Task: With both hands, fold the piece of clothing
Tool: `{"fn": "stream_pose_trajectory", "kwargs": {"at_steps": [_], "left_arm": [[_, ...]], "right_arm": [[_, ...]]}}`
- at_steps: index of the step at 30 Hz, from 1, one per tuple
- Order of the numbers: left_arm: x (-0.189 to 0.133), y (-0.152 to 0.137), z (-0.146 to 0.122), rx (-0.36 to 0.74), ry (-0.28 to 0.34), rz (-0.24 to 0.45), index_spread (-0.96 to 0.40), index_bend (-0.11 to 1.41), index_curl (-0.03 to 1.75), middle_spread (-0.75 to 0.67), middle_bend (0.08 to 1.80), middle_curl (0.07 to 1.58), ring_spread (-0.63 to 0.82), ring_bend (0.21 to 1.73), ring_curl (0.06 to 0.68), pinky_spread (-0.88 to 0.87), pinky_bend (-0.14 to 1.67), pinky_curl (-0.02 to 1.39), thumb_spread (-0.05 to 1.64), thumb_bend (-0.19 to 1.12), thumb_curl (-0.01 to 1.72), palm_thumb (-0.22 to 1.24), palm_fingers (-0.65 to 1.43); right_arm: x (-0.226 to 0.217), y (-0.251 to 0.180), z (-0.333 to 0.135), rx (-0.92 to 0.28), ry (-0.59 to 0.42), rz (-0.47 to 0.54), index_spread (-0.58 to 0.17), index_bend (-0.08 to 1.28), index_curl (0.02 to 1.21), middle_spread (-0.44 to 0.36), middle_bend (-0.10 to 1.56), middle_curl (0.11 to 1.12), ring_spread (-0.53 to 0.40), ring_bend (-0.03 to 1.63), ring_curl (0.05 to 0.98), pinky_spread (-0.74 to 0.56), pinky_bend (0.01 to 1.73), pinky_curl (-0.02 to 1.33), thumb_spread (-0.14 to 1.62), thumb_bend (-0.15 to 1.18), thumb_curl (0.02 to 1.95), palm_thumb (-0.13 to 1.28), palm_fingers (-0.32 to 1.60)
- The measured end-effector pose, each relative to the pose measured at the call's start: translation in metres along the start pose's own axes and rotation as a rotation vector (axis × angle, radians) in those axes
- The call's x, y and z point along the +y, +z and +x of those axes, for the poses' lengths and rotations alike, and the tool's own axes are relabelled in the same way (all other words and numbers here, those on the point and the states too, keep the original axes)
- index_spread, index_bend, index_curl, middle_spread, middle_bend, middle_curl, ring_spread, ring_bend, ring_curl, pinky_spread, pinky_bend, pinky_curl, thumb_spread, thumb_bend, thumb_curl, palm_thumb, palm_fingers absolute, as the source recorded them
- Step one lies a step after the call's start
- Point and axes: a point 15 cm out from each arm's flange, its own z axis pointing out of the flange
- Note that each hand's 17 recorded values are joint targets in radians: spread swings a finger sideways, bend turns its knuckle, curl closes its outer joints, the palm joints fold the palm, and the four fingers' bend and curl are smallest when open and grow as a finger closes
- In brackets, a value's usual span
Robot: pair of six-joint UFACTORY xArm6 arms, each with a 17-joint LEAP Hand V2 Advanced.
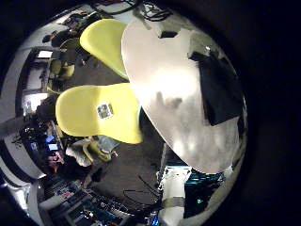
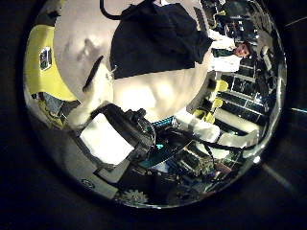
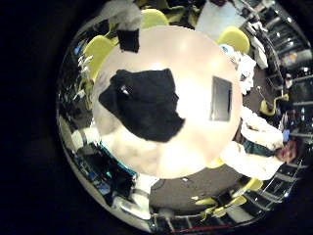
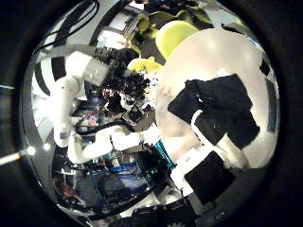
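Note:
A dark garment (image 3: pixel 142 103) lies crumpled and partly spread on a round pale table (image 3: pixel 191 147), seen from well above in the right little finger side palm view. It also shows in the right thumb side palm view (image 4: pixel 222 109) and the left thumb side palm view (image 2: pixel 158 38). My right hand's fingers (image 4: pixel 204 170) reach in relaxed, above the table and away from the garment. My left hand's fingers (image 2: pixel 115 134) look relaxed too, above the table's edge and away from the garment. A person (image 3: pixel 125 24) shows beyond the table's rim.
A flat dark rectangular pad (image 3: pixel 221 98) lies on the table beside the garment. Chairs (image 1: pixel 99 108) stand round the table (image 1: pixel 179 85). A white robot arm (image 4: pixel 71 99) shows beside the table. Cluttered shelves and desks surround the area.

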Motion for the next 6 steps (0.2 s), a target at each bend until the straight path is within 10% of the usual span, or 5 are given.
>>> {"fn": "stream_pose_trajectory", "kwargs": {"at_steps": [6], "left_arm": [[0.013, -0.001, 0.015, -0.006, -0.014, -0.027, -0.15, 0.23, 0.56, 0.06, 0.18, 0.35, 0.07, 0.61, 0.222, 0.12, 0.27, 0.35, 1.21, -0.01, 0.41, 0.67, 0.32]], "right_arm": [[0.060, -0.034, 0.043, 0.110, 0.104, -0.071, -0.407, 0.18, 0.37, -0.080, 0.37, 0.39, 0.043, 0.78, 0.387, 0.40, 0.57, 0.57, 1.19, -0.01, 0.70, 0.95, 0.17]]}}
